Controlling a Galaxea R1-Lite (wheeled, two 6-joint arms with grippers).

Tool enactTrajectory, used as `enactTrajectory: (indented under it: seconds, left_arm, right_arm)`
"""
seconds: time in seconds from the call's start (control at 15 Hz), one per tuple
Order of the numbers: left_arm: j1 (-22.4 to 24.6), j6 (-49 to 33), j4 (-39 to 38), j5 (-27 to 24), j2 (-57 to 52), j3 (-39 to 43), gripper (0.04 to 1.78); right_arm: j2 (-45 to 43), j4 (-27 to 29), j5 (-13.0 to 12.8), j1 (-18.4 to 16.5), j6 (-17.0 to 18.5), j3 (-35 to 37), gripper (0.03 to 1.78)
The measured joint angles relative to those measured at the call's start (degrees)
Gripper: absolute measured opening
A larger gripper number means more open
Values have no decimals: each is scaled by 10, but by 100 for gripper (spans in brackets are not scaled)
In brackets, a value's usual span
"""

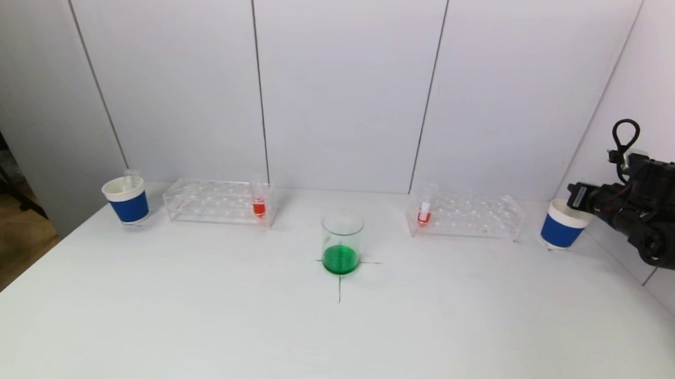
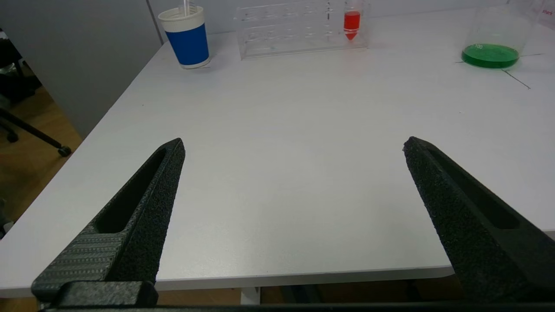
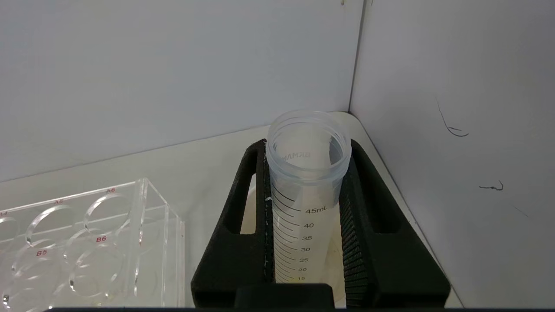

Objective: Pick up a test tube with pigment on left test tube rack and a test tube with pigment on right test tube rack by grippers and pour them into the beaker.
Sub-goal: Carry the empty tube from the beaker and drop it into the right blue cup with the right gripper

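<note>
Right wrist view: ribbed black jaws, translucent tube (image 3: 305, 190).

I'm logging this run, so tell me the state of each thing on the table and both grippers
Beaker: upright, green liquid inside.
Left rack tube: upright, red liquid.
Right rack tube: upright, red liquid.
Left cup: upright, a tube standing in it.
Right cup: upright.
Left gripper: open, empty.
Right gripper: shut on an empty tube over the right cup.

Pale grey panelled walls (image 1: 343, 86) enclosed the white rectangular tabletop (image 1: 329, 339) behind and right; brown wooden floor (image 1: 14, 242) lay left of it.
</note>
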Motion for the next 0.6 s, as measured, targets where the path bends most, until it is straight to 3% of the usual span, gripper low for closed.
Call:
enactTrajectory:
  seconds: [0.6]
  left_arm:
    - [0, 0, 0, 0, 0, 0, 176]
  right_arm:
    - [0, -1, 0, 0, 3, -2, 49]
